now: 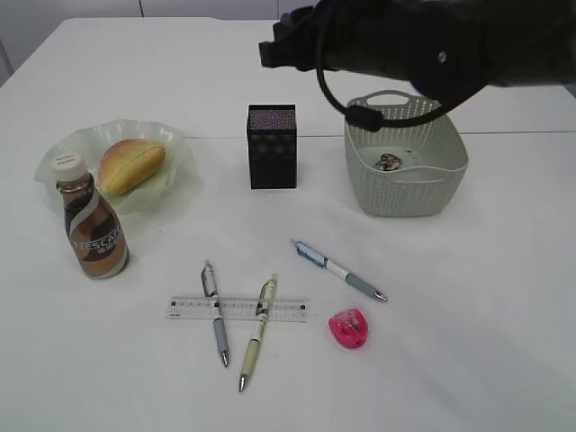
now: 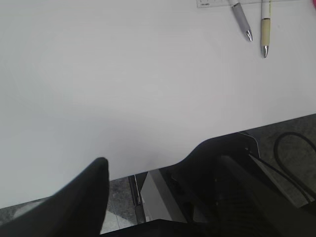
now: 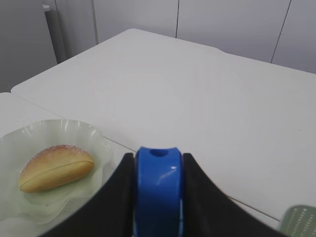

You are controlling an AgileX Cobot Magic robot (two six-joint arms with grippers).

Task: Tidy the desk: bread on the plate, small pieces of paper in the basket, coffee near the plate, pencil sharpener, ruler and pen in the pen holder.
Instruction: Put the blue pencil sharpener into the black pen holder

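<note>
- My right gripper (image 3: 158, 197) is clamped on a blue pencil sharpener (image 3: 159, 190), above and behind the pen holder (image 1: 271, 146).
- My left gripper (image 2: 148, 197) stands open, holding nothing, off the desk (image 1: 450, 342) edge nearest the camera.
- Left of the pen holder: bread (image 1: 131, 165) on the plate (image 1: 175, 144), coffee (image 1: 94, 229) touching its front rim.
- In front of the pen holder: ruler (image 1: 236, 309) under two pens (image 1: 216, 313).
- Right of the pen holder: basket (image 1: 409, 175).

Matt white desk (image 1: 468, 297); translucent, glossy glass plate (image 1: 175, 148); perforated plastic basket (image 1: 409, 184); black mesh pen holder (image 1: 271, 148); clear plastic ruler (image 1: 189, 309).
</note>
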